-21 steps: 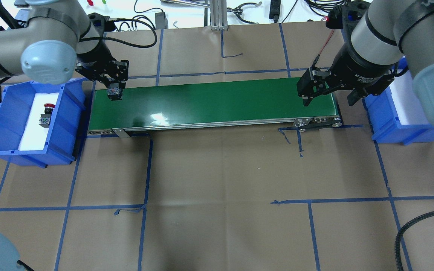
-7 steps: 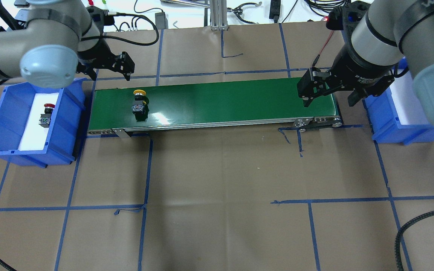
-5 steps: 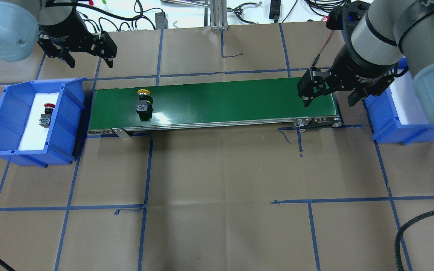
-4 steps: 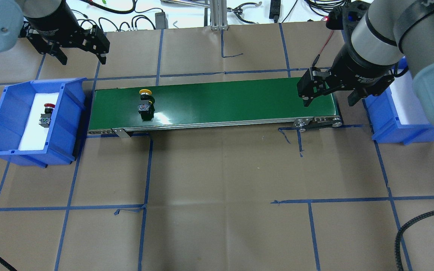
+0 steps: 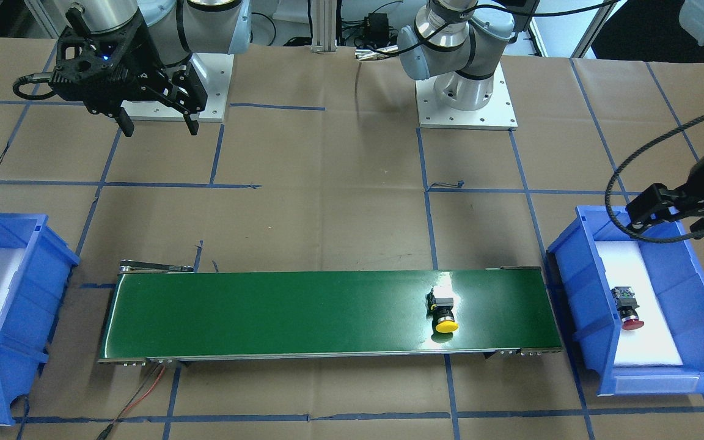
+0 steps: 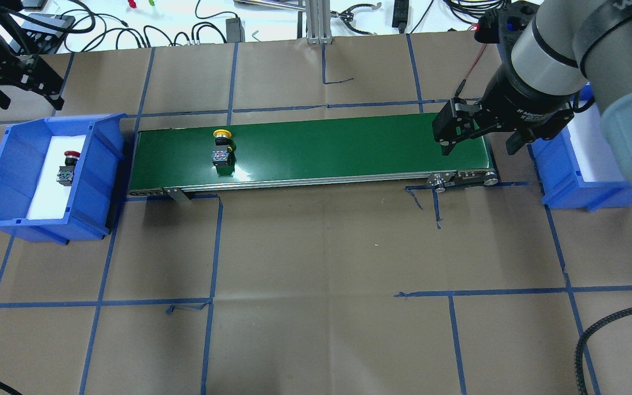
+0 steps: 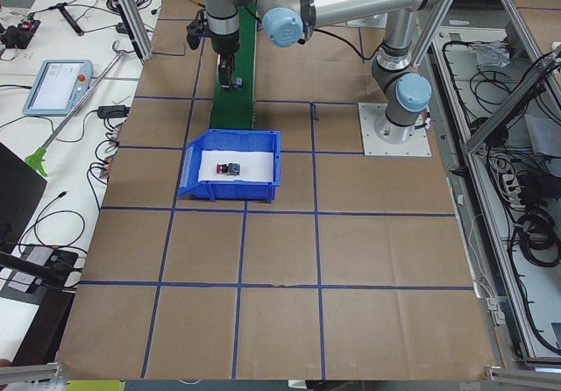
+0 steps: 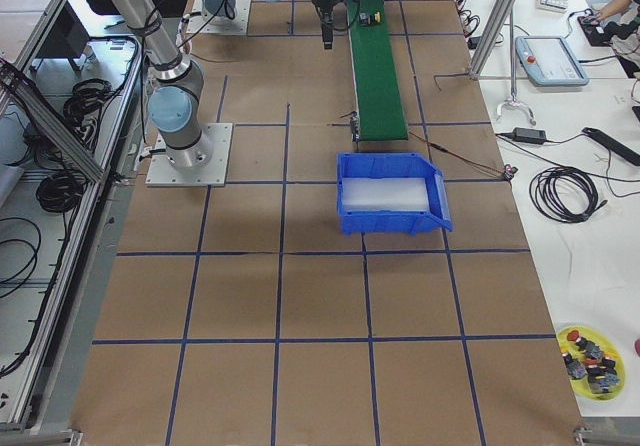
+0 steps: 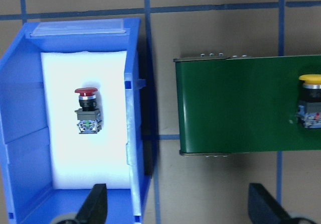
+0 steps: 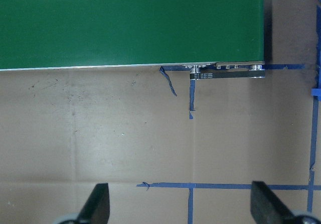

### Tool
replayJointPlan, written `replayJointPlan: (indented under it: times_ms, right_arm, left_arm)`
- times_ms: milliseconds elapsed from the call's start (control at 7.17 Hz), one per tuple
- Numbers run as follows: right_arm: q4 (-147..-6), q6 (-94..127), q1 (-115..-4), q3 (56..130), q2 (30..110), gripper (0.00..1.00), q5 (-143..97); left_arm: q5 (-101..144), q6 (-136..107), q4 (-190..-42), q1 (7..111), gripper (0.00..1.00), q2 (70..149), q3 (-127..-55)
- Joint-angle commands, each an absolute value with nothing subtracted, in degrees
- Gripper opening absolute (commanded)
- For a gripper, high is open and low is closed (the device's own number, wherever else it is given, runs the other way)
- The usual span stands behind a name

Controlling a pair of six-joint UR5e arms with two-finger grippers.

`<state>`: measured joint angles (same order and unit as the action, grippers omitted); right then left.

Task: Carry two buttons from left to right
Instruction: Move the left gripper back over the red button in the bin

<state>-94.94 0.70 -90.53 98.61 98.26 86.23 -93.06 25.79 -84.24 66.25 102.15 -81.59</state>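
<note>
Jaws on both arms are standing wide apart and gripping nothing: the left jaws are hovering high off the left end of the green conveyor belt (image 6: 321, 145), the right jaws are hanging over bare bench beside its right end. Blue bins are sitting on the bench off each end of the belt; the left bin (image 6: 102, 164) is holding the red button (image 6: 67, 167) on white padding, and the right bin (image 6: 563, 181) is showing only white padding. The yellow button (image 6: 221, 148) is lying on its side on the belt's left third, well apart from both jaws.
</note>
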Motion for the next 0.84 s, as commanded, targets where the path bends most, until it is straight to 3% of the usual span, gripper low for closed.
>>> replayJointPlan:
  times_ms: [0,697]
  right_arm:
    - [-94.8,0.7,-90.5,98.6,98.3,1.00,86.2]
    - [-94.9,0.7,-90.4,98.7,98.2,1.00,86.0]
  left_arm:
    - [-93.0,31.8,-82.8,60.7,1.00,103.3,-81.1]
    - [-90.2,32.2,-75.4,58.9,1.00,110.6,-83.0]
